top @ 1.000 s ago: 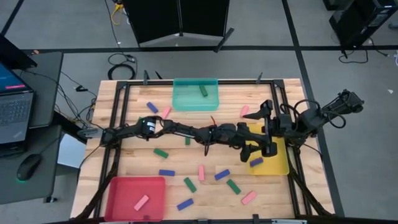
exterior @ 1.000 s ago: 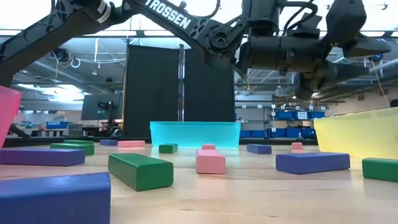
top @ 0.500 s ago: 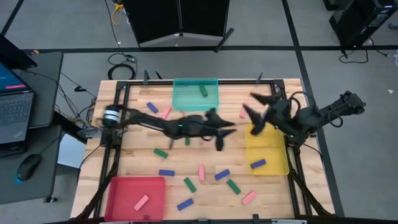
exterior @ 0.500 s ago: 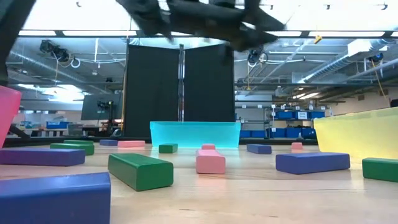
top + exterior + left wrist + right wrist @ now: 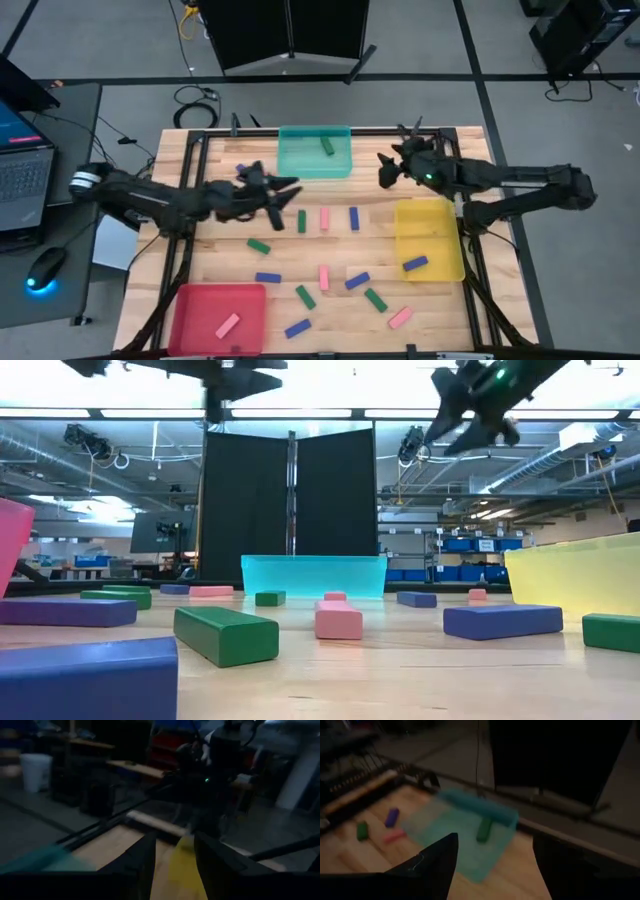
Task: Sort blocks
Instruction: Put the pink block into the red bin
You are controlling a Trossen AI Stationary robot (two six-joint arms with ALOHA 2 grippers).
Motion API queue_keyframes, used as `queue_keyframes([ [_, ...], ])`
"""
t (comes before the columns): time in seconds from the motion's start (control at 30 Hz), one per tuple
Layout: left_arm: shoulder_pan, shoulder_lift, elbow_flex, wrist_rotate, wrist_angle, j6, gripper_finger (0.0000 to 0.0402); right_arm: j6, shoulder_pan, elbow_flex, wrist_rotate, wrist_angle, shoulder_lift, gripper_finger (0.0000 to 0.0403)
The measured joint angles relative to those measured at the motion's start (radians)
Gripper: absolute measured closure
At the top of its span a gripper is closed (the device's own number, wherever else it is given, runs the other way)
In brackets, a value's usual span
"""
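Coloured blocks lie scattered on the wooden table. A green [image 5: 302, 220], a pink [image 5: 325, 219] and a blue block [image 5: 354, 218] lie side by side at its middle. One green block [image 5: 327, 146] lies in the teal tray [image 5: 290, 160], one blue block [image 5: 414, 263] in the yellow tray [image 5: 430, 225] and one pink block [image 5: 228, 324] in the red tray [image 5: 200, 300]. My left gripper [image 5: 285, 198] hovers left of the middle row, open and empty [image 5: 175, 865]. My right gripper [image 5: 383, 170] hovers right of the teal tray, wide open and empty [image 5: 495, 865].
More blocks lie toward the near edge, among them green [image 5: 305, 296], blue [image 5: 357, 282] and pink [image 5: 400, 317]. A black frame [image 5: 200, 150] rims the table. A laptop [image 5: 20, 170] and a mouse [image 5: 45, 270] sit beyond the left edge.
My left arm has drawn back from over the yellow tray toward the table's left edge, rising as it went; the blue block stays in that tray. My right gripper has swung from beside the yellow tray toward the teal tray, turning and tipping downward.
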State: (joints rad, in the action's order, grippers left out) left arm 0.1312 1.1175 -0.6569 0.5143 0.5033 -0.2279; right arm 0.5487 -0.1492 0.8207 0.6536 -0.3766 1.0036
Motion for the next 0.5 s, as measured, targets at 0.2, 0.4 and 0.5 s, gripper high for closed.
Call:
queue_keyframes([
  [0.2,0.064,-0.147,0.009,0.110,-0.277,-0.068,0.0259,0.047,-0.127,0.000,-0.218,-0.017,0.136,0.0135],
  [0.4,0.134,-0.217,0.009,0.126,-0.299,-0.055,0.0259,0.077,-0.127,0.000,-0.386,0.089,0.293,0.0135],
  [0.5,0.175,-0.245,0.009,0.180,-0.299,-0.034,0.0259,0.106,-0.069,0.018,-0.448,0.171,0.375,0.0135],
])
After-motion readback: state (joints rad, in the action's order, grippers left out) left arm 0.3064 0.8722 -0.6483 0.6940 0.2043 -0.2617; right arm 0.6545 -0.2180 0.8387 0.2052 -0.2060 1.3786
